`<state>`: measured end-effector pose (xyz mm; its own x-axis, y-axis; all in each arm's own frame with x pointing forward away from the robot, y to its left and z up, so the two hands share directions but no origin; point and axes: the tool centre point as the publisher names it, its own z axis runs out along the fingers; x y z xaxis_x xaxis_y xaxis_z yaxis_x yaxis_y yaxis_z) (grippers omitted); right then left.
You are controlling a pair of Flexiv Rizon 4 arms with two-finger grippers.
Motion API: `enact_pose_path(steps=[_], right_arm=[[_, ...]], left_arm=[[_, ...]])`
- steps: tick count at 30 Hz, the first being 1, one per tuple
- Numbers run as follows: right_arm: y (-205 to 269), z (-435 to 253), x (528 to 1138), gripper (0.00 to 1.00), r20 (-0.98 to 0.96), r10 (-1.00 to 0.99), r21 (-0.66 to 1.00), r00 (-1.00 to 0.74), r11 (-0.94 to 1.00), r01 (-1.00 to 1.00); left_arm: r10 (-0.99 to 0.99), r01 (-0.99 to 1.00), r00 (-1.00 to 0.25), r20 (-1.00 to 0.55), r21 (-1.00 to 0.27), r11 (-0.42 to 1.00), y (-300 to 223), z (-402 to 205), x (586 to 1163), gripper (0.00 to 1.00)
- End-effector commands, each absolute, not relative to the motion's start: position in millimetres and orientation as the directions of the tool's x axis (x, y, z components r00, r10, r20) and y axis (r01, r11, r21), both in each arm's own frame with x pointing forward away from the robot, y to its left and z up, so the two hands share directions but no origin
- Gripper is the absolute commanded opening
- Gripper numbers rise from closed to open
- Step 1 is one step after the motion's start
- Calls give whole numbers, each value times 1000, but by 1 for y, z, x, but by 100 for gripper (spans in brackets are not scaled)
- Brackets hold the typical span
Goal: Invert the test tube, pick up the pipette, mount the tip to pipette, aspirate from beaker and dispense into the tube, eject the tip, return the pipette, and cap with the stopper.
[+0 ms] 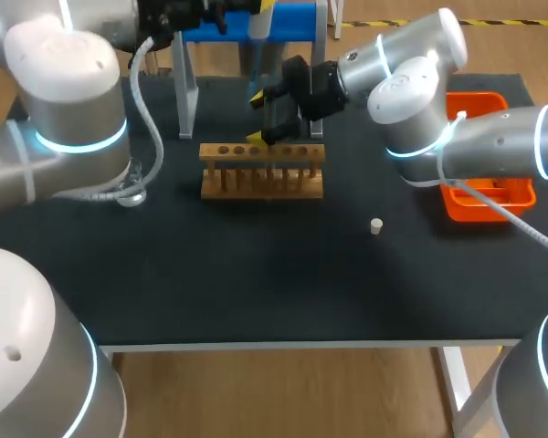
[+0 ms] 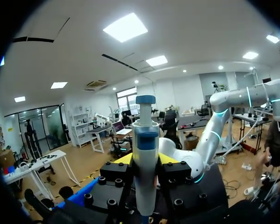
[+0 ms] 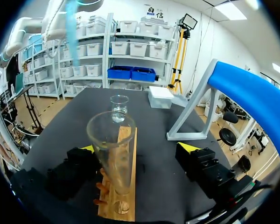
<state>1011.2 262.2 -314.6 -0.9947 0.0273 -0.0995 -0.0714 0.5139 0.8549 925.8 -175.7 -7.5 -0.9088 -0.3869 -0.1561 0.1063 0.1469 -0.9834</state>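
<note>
The clear glass test tube [image 3: 114, 154] stands in the light wooden rack with a row of holes [image 1: 256, 187]. Its open mouth is up and its round bottom is down in the rack. The tube is between the two fingers of the right claw [image 3: 137, 149], much nearer to one finger than to the other. This claw is spread wide. The far finger is clearly apart from the glass, and I cannot tell if the near finger touches it.

Ahead of the right claw, past the far end of the rack, stands a small clear glass beaker [image 3: 119, 103]. Further ahead lies a flat white box [image 3: 161, 97]. Beside this claw rises a stand with a blue top and grey metal legs [image 3: 245, 88].

The white and grey pipette with a blue button on top [image 2: 145, 140] is upright between the fingers of the left claw [image 2: 145, 161]. The claw pinches the pipette from two sides, with the yellow tips against its body.

On the black table [image 1: 256, 283] a small pale round stopper [image 1: 376, 226] lies well apart from the right claw. An orange plastic tray [image 1: 489, 196] sits further out, on the side from which the right arm comes.
</note>
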Motion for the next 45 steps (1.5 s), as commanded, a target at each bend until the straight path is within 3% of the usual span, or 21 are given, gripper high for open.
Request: enact_pose_path(steps=[1, 26, 45], right_arm=[[262, -314, 1013, 100, -96, 22, 854, -995, 516, -71], [262, -314, 1013, 100, -96, 22, 854, -995, 516, -71], [262, -314, 1013, 100, -96, 22, 854, -995, 516, -71]], left_arm=[[-425, 103, -893, -147, -987, 125, -161, -20, 896, 0], [-348, 7, -937, -17, -1000, 28, -179, -91, 847, 0], [-237, 6, -971, -16, -999, 44, -191, -105, 844, 0]])
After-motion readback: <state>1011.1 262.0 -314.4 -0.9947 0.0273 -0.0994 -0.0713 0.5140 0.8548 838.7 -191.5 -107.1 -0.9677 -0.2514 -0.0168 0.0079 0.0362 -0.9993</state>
